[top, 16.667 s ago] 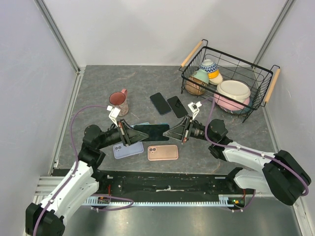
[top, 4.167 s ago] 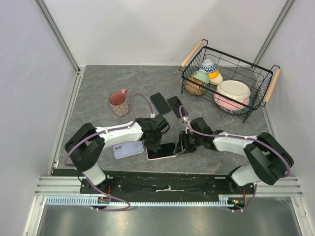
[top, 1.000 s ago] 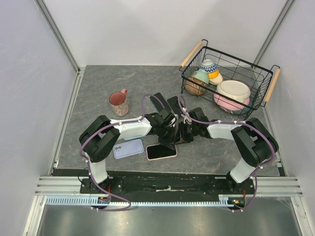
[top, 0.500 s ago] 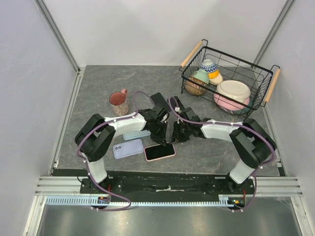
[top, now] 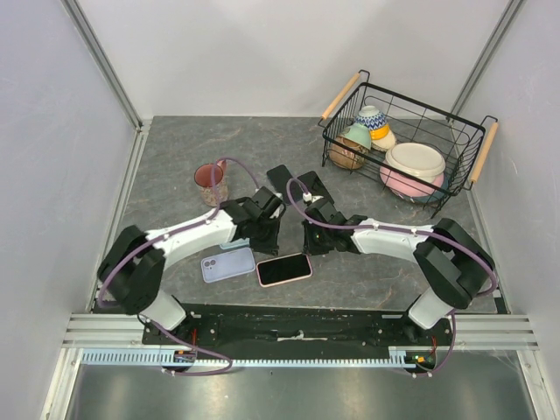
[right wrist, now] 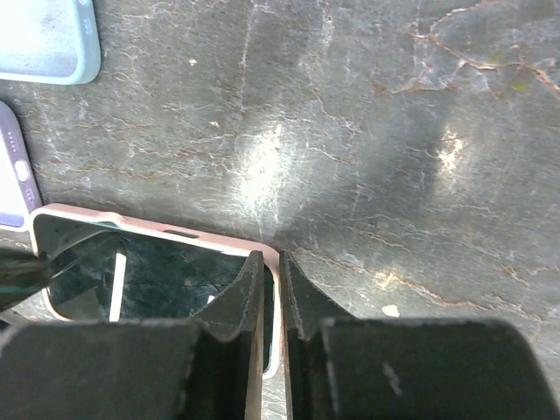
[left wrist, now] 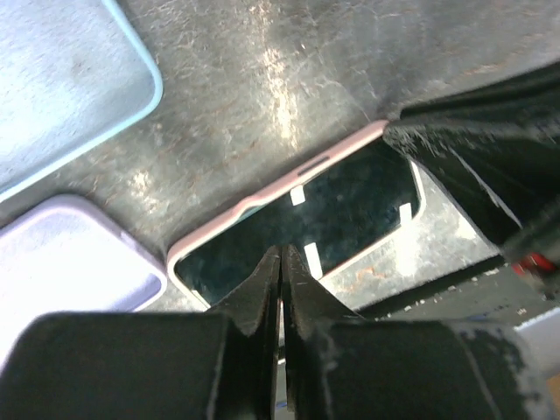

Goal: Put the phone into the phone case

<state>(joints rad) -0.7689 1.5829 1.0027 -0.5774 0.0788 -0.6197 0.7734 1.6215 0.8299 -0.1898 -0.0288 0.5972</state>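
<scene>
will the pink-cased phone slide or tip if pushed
Probably slides: the pink-cased phone lies flat on the table. Its glossy screen shows reflections, so pressing from above may slip. Its low edges look hard to grip.

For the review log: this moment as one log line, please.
phone: seated in pink case, flat on table | left gripper: shut, empty, above phone | right gripper: barely open, holding case edge at corner

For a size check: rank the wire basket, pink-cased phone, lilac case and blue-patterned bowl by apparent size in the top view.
1. wire basket
2. pink-cased phone and lilac case: look alike, unranked
3. blue-patterned bowl, partly hidden
</scene>
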